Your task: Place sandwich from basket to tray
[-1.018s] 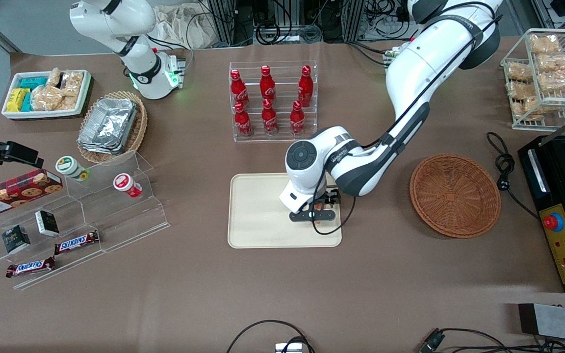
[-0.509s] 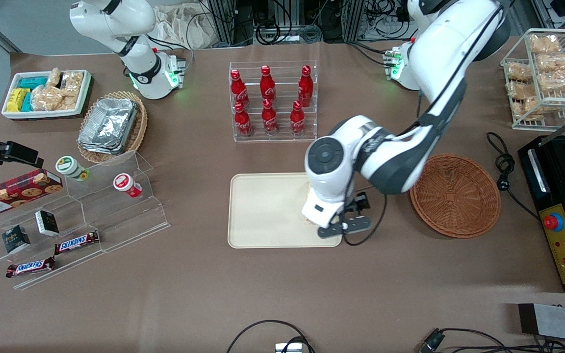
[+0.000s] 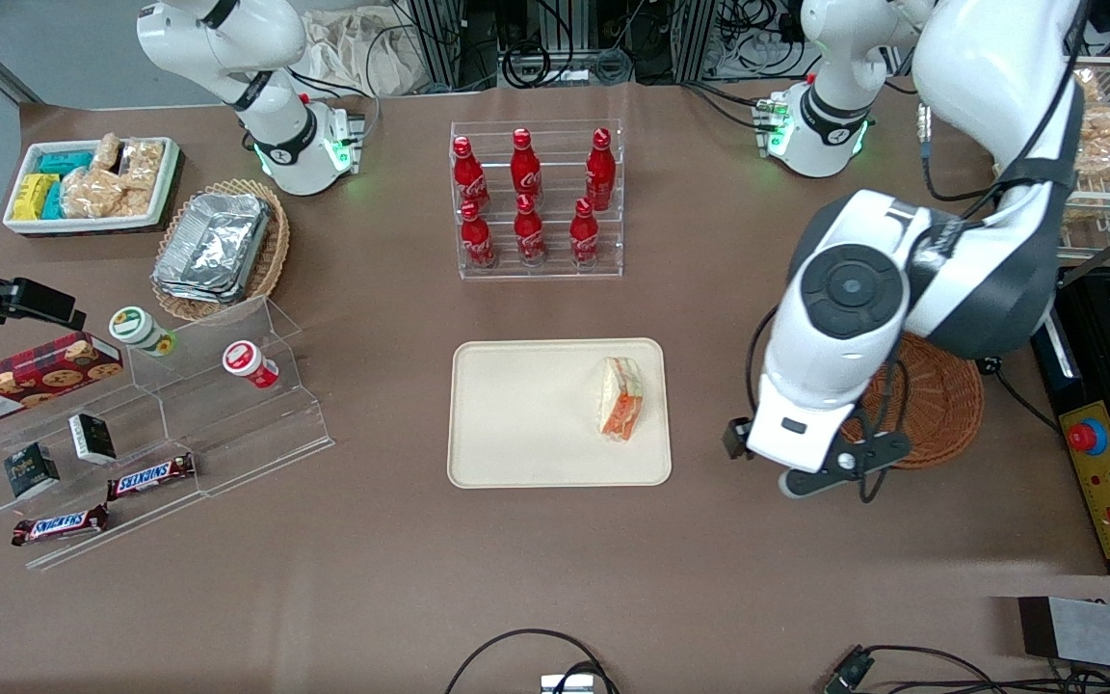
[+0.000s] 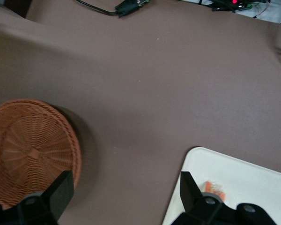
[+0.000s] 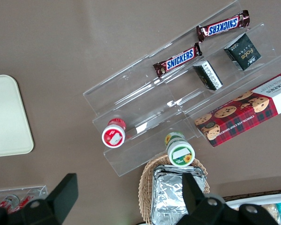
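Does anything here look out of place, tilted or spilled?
Nothing stands out. The sandwich lies on the tray, the basket is empty, and the open gripper hangs above bare table between them.

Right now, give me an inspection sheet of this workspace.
Surface: brown table, flat.
Job's things: sandwich lies on the tray; basket holds nothing.
Clutter: cola bottle rack, acrylic snack steps, foil containers.
Grippers: gripper open, holding nothing, above bare table between tray and basket.
Cables: black cord beside the basket.
Surroundings: control box at the working arm's end.
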Controlling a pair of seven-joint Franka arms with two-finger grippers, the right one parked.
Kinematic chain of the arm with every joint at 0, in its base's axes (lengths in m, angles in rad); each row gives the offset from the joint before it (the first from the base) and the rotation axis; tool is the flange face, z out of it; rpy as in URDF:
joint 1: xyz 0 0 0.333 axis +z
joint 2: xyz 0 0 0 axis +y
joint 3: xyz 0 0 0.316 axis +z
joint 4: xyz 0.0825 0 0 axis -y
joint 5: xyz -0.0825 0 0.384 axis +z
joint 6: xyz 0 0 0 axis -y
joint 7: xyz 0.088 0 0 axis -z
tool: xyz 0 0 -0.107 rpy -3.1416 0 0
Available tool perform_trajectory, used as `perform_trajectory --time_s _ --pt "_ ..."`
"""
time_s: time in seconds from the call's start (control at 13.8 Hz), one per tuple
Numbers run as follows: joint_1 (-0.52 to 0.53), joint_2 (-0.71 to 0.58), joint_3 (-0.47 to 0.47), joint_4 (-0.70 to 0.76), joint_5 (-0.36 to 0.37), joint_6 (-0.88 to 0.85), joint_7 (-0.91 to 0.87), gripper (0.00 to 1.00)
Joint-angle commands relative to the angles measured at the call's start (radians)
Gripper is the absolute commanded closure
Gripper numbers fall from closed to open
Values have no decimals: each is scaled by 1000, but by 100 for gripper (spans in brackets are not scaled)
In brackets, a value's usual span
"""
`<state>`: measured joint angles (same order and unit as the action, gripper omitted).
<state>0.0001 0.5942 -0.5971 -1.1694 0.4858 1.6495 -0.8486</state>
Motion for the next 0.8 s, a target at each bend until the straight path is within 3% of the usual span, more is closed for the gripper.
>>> perform_trajectory --time_s 0.0,0.15,0.22,0.44,0.51,0.73 --pt "79 -57 -1 -15 -70 -59 161 0" --pt "141 -127 8 -45 -127 -62 293 0" --pt "152 -186 58 -99 -168 -57 375 0" --pt "95 -312 300 -179 -356 -28 618 0" --pt "83 -339 354 -199 -389 -30 670 0" --pt "75 -424 401 -269 -391 -28 730 0"
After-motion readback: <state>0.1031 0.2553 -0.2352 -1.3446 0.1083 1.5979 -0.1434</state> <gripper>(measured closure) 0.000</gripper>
